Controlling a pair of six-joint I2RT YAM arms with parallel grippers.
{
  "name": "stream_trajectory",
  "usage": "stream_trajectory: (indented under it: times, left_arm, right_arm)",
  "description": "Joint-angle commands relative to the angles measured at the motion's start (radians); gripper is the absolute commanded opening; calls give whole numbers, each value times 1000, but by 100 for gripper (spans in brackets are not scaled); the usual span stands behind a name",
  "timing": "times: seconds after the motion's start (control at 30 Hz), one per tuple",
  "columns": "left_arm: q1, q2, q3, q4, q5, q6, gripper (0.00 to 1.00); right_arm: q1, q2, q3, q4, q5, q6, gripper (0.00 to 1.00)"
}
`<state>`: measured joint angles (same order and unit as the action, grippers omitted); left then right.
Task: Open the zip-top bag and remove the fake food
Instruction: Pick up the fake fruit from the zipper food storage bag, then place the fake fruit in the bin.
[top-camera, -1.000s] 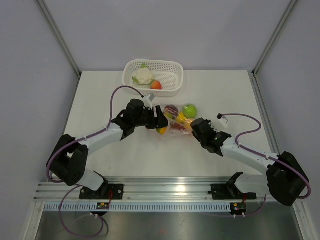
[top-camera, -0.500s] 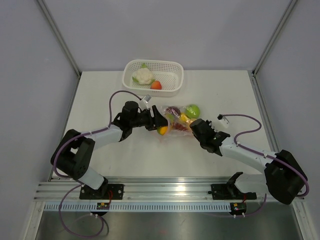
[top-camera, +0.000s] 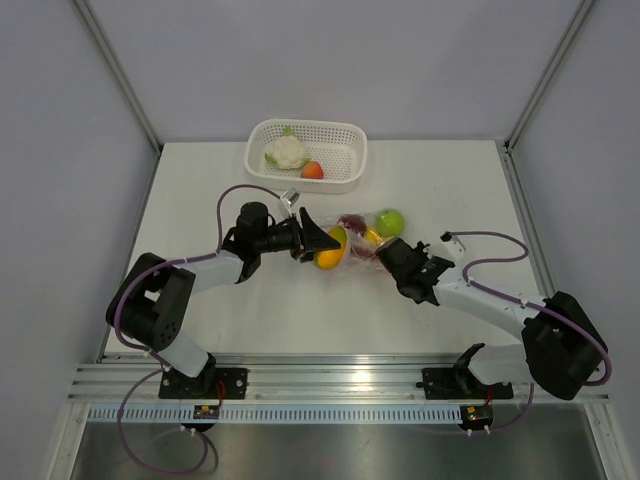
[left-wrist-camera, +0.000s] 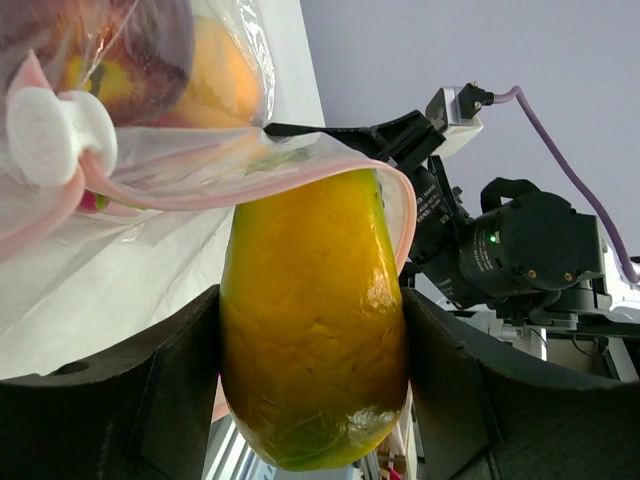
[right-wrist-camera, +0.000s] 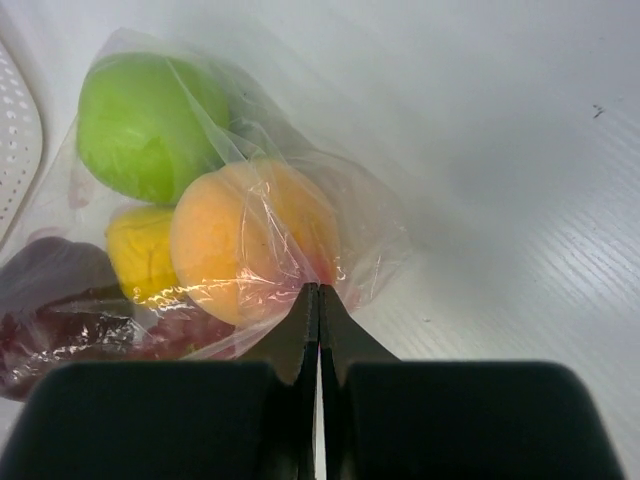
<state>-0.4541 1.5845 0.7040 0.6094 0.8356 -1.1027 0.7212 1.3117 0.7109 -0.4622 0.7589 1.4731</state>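
Observation:
The zip-top bag (top-camera: 362, 238) lies mid-table, clear with a pink zip strip (left-wrist-camera: 200, 185). My left gripper (top-camera: 322, 243) is shut on a yellow-orange fruit (left-wrist-camera: 312, 330) that sticks out of the bag's open mouth; in the top view this fruit (top-camera: 331, 256) is at the bag's left end. My right gripper (right-wrist-camera: 318, 296) is shut on the bag's plastic at its other end (top-camera: 385, 252). Inside the bag are a green apple (right-wrist-camera: 145, 125), a peach (right-wrist-camera: 250, 235), a yellow piece (right-wrist-camera: 140, 250) and a dark red piece (right-wrist-camera: 55, 285).
A white perforated basket (top-camera: 355, 150) stands at the back of the table and holds a cauliflower (top-camera: 287, 152) and an orange-red piece (top-camera: 312, 170). Its edge (right-wrist-camera: 15, 140) shows at the left of the right wrist view. The right arm (left-wrist-camera: 520, 250) is in the left wrist view.
My right gripper has closed on the bag's end and moved slightly right. My left wrist has turned and drawn back a little, with the yellow-orange fruit coming out of the bag's mouth.

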Motion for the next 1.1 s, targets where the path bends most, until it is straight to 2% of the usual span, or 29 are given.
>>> stream_trajectory:
  times: [0.0, 0.33, 0.53, 0.57, 0.6, 0.63, 0.7, 0.73, 0.77, 0.83, 0.93, 1.07]
  left_arm:
    - [23, -14, -12, 105, 28, -13, 62]
    - [31, -27, 12, 117, 95, 3, 62]
    - [31, -49, 11, 104, 79, 64, 61]
    - [31, -72, 17, 66, 74, 88, 61]
    - [31, -89, 46, -3, 39, 186, 61]
    - [31, -112, 69, -225, -4, 255, 61]
    - [28, -182, 129, -417, -158, 373, 61]
    - [28, -208, 137, -519, -199, 438, 61]
    - [28, -230, 138, -551, -229, 457, 61]
    - [28, -291, 160, -661, -344, 509, 61]
    - [26, -340, 169, -735, -456, 544, 61]
    - [26, -340, 189, -784, -515, 566, 61]
  right_arm:
    - [3, -48, -2, -136, 149, 64, 0]
    - [-23, -25, 42, -228, 217, 73, 0]
    - [-31, -22, 41, -190, 198, 33, 0]
    - [-34, -23, 38, -188, 198, 35, 0]
    - [-34, -23, 39, -185, 197, 33, 0]
    - [-34, -23, 39, -184, 195, 23, 0]
    - [-35, -22, 45, -187, 194, 23, 2]
    - [-34, -22, 47, -188, 192, 21, 9]
    - [-34, -25, 47, -188, 191, 16, 13]
    - [-34, -31, 47, -175, 184, -5, 29]
    - [-34, -52, 36, -132, 169, -53, 32]
    - [-34, -72, 25, -99, 143, -89, 34]
